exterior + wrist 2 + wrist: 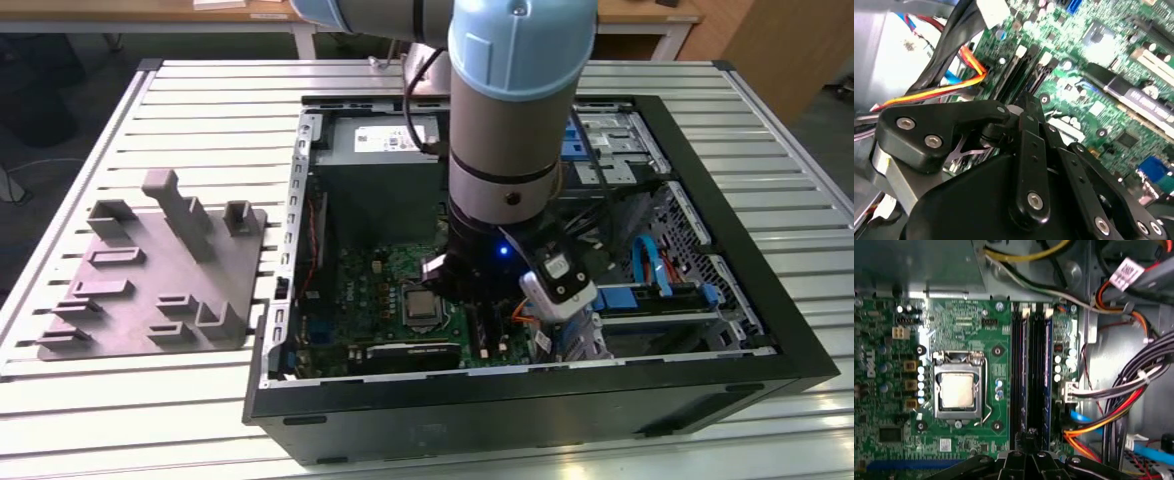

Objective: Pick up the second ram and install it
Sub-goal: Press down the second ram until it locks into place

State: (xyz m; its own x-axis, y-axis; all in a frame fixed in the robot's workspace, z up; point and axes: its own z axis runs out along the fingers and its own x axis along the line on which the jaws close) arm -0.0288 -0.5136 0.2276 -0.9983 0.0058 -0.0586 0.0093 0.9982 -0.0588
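In the first wrist view the claw (1030,434) is pinched down narrow, tips practically together. It's parked right over the end of the long black slots (1036,365) on the green board (969,325). The second wrist view tells the same story, with the black linkages folding in to a point above the slots.

The second ram (1027,370) looks like the dark stick standing on edge in the slot bank, running straight out from under the tips. Can't honestly tell if the tips are clamping its edge or just sitting on top of it. A near-identical stick (1048,370) sits a couple of slots over, on the side with the wiring.

Past the slots there's the processor socket (956,390) with its metal frame. On the other side a bundle of orange, yellow and black cables (1099,427) sweeps by, close to the slot bank.

Pulling back to the exterior view, the arm (521,100) drops straight down into the open black computer case (534,400), which lies on its side on the slatted metal tabletop (200,100). A grey holder block (160,270) with pegs and pockets sits right beside the case, toward the exterior view's left.
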